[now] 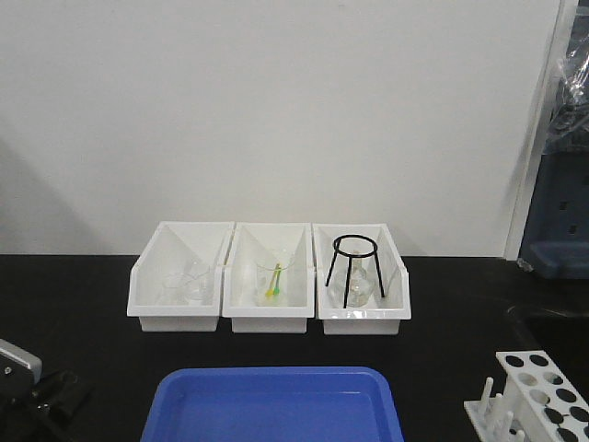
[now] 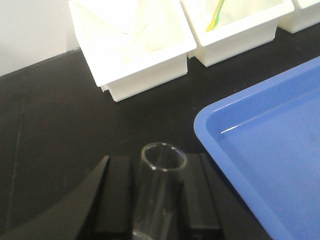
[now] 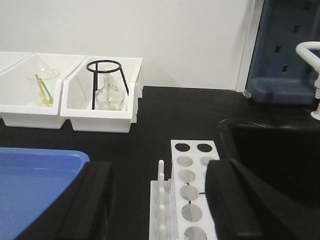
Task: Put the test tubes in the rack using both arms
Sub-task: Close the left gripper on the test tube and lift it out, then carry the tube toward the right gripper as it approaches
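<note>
In the left wrist view my left gripper (image 2: 159, 167) is shut on a clear glass test tube (image 2: 162, 200). The tube's open rim points forward past the fingertips, above the black table and just left of the blue tray (image 2: 270, 130). In the right wrist view my right gripper (image 3: 159, 170) is open and empty. Its two black fingers stand on either side of the white rack (image 3: 192, 170), which has round holes and upright pegs on its left side. No tube shows in the rack's visible holes. The rack also shows at the bottom right of the front view (image 1: 543, 382).
Three white bins stand in a row at the back: the left one (image 1: 175, 313) holds glassware, the middle one (image 1: 267, 318) a beaker with a yellow-green item, the right one (image 1: 363, 318) a black tripod over a flask. The blue tray (image 1: 276, 405) lies in front. A dark sink (image 3: 270, 145) lies right of the rack.
</note>
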Available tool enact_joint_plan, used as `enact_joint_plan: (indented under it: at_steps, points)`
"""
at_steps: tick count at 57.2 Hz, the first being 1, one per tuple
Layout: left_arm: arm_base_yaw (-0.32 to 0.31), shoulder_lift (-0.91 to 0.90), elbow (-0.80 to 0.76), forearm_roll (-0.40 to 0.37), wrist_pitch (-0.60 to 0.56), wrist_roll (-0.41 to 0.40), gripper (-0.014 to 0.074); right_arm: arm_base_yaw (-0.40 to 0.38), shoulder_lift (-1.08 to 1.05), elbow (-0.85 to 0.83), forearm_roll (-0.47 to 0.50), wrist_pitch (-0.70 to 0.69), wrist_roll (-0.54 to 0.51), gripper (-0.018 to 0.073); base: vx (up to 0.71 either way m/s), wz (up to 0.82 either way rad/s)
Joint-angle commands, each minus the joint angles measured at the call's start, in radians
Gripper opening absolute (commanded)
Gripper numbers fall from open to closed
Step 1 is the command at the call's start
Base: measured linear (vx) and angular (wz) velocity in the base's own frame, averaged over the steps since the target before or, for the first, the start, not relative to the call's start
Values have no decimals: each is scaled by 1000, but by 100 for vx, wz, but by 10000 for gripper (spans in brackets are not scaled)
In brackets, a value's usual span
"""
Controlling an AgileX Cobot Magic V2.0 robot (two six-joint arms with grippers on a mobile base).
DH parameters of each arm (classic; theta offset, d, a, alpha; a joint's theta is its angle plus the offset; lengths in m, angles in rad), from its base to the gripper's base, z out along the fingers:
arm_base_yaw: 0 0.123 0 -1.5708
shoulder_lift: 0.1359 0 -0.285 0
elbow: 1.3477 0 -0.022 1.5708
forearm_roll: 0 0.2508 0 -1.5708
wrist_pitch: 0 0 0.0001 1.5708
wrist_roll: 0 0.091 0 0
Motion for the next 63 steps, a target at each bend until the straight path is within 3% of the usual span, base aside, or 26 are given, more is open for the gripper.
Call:
enact_joint_plan:
  at_steps: [1, 10, 11, 18, 29, 34, 43, 49, 56, 63]
  points:
    - [-8, -26, -29, -23, -70, -5, 211, -6, 3, -33, -6, -89, -7, 470, 0, 0]
    - [-8, -40, -29, -23, -66, -40, 88, -6, 3, -33, -6, -90, -7, 470, 0, 0]
    - [-8, -77, -29, -23, -45, -39, 44, -6, 3, -33, -6, -90, -7, 470, 0, 0]
    - [-8, -137, -30, -31, -19, -39, 32, -6, 6, -33, -6, -87, -7, 470, 0, 0]
    - [-8, -245, -31, -131, -33, -40, 33, -6, 6, -33, -6, -74, -7, 470, 0, 0]
    - [-8, -291, -58, -138, -21, -60, 33, -6, 6, -33, -6, -86, -7, 470, 0, 0]
    - [-10, -324, -175, -106, -23, -238, 33, -6, 6, -33, -4, -128, -4, 470, 0, 0]
    - [-23, -311, -275, 28, -24, -399, 33, -6, 6, -33, -5, -110, -3, 470, 0, 0]
    - [-62, -273, -375, 210, -33, -609, 33, -6, 44, -54, -29, 14, -8, 470, 0, 0]
    - [-119, -200, -448, 313, -95, -798, 33, 9, 137, -140, -29, 140, -39, 470, 0, 0]
